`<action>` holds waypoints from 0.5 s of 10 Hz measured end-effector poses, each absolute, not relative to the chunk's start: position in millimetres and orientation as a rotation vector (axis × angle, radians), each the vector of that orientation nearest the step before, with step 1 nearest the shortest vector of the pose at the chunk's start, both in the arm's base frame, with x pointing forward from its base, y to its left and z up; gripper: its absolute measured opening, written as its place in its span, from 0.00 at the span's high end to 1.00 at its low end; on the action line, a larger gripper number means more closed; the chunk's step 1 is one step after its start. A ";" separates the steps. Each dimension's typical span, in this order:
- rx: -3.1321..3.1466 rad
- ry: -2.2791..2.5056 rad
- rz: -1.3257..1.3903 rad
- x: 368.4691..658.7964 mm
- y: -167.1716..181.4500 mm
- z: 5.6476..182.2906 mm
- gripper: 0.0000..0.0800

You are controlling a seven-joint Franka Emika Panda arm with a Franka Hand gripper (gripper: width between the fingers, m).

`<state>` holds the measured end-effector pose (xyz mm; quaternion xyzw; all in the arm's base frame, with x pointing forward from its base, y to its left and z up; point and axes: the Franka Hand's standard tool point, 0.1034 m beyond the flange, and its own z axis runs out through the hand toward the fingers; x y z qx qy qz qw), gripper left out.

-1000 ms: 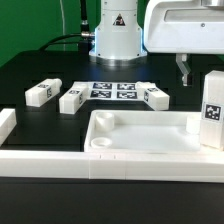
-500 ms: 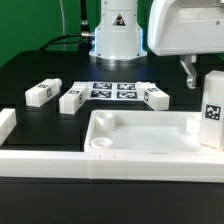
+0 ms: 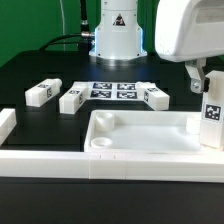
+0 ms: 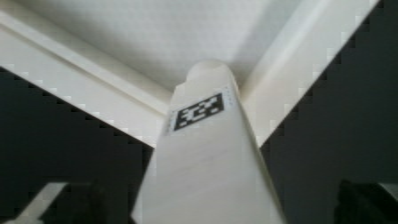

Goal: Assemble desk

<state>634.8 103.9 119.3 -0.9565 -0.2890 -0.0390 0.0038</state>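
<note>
Exterior view: the gripper [image 3: 199,82] hangs in the upper right of the frame under its white housing, right over the top of the upright leg [image 3: 213,112]. That leg stands at the exterior view's right edge, at the right end of the tabletop [image 3: 140,150], with its tag facing the camera. The tabletop lies rim-up across the lower middle of the frame, just behind the border wall [image 3: 45,160]. Three loose legs [image 3: 73,98] lie on the black table [image 3: 30,70] in the middle band of the frame, two at the exterior view's left and one right of the marker board [image 3: 113,90]. The robot base [image 3: 117,35] stands at top centre.

Wrist view: the upright leg fills the centre and shows one tag [image 4: 199,112]. The two fingers [image 4: 45,200] stand wide apart on either side of it, with a dark gap between each and the leg; the jaws are spread wide and grip nothing. Beyond the leg, the tabletop's raised rim meets in a corner.
</note>
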 end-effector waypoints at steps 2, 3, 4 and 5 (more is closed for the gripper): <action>-2.972 -1.002 -0.138 635.3 103.3 118.3 0.19; -2.946 -1.092 -0.134 635.1 102.3 118.2 0.19; -2.948 -1.087 -0.133 635.1 101.8 118.0 0.34; -2.948 -1.086 -0.133 635.0 101.8 118.0 0.34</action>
